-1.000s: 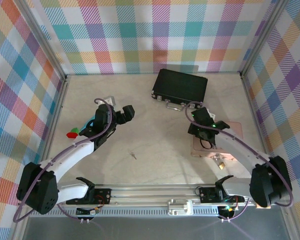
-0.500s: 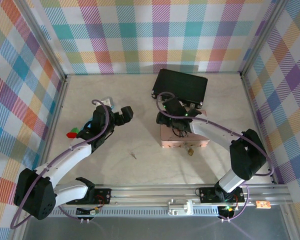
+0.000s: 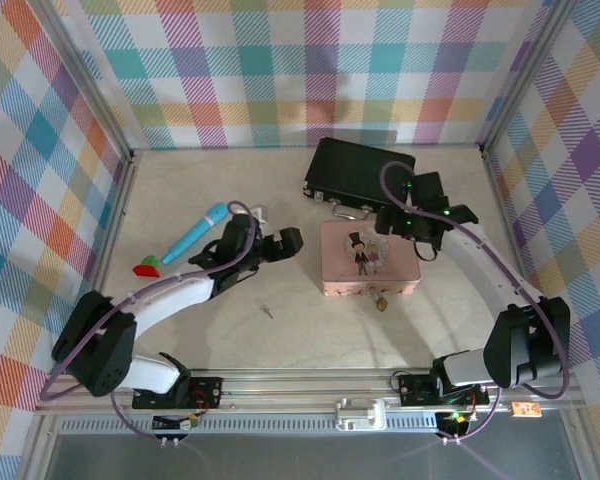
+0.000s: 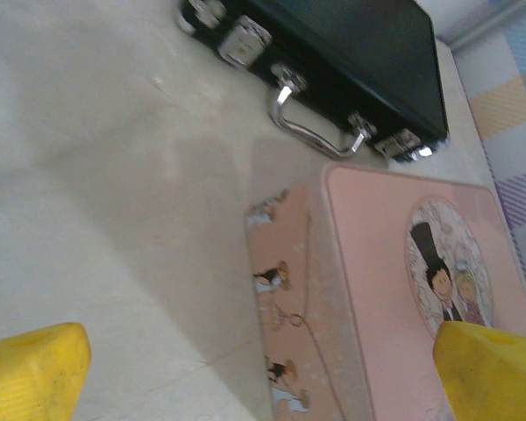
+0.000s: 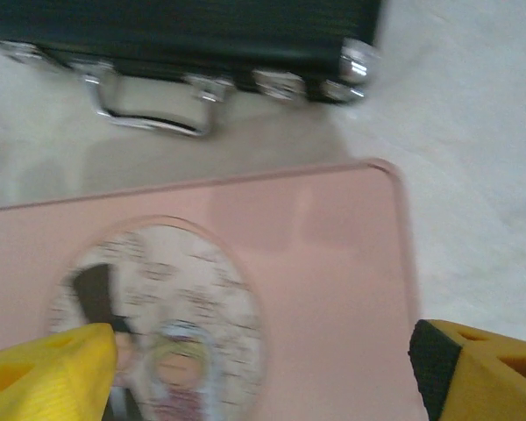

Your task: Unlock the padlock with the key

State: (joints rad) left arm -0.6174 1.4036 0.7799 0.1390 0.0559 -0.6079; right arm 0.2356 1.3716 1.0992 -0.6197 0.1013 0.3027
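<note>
While left gripper (image 3: pixel 288 242) and right gripper (image 3: pixel 384 222) hover spread and empty, positioning the tin, not yet fetching the key (image 3: pixel 267 311), loose on the table (image 3: pixel 310 335) near the left one, looks the step in hand; padlock (image 3: pixel 380 300) sits at the pink tin's (image 3: pixel 340 275) near edge. Thin flat metal wants a fine pinch; black case (image 3: pixel 360 168), blue pen (image 3: pixel 202 228) block nothing.

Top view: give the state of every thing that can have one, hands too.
Tin: lid shut, lying flat.
Padlock: at the tin's near edge; too small to tell if locked.
Key: lying loose, unheld.
Case: shut, handle toward the tin.
Pen: lying flat, unheld.
Left hand: open, empty.
Right hand: open, empty, above the tin's far edge.
</note>
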